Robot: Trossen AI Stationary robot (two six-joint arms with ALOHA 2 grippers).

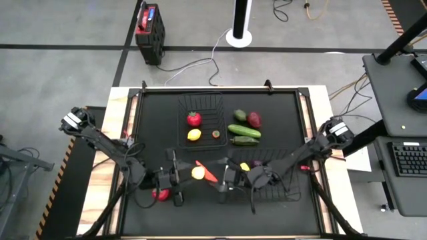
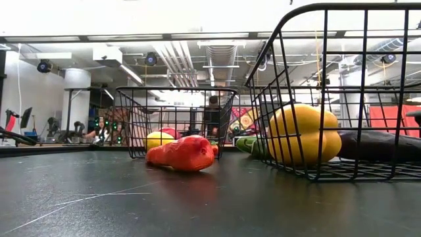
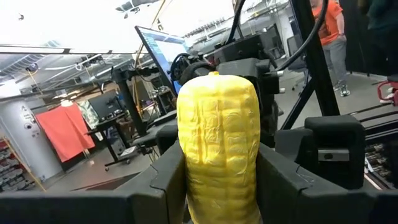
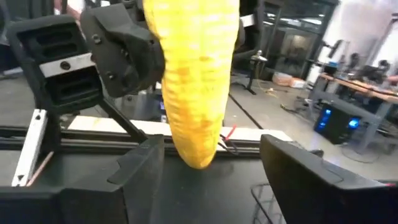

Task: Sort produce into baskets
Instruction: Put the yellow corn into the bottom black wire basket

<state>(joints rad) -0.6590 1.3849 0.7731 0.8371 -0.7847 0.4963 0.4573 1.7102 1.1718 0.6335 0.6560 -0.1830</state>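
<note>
Yellow corn cob (image 3: 217,149) clenched upright in the left pincer (image 3: 217,186) above the bench's near middle — long axis pointing toward the right pincer (image 4: 211,168), whose fingers stand released either side of its tip.

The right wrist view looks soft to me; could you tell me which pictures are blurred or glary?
Right wrist view: the corn and the fingers are smeared. Left wrist view: the corn is sharp, the ceiling blown white. Low view: bright glare up top, a soft sheen on the mat. High view: even light.
</note>
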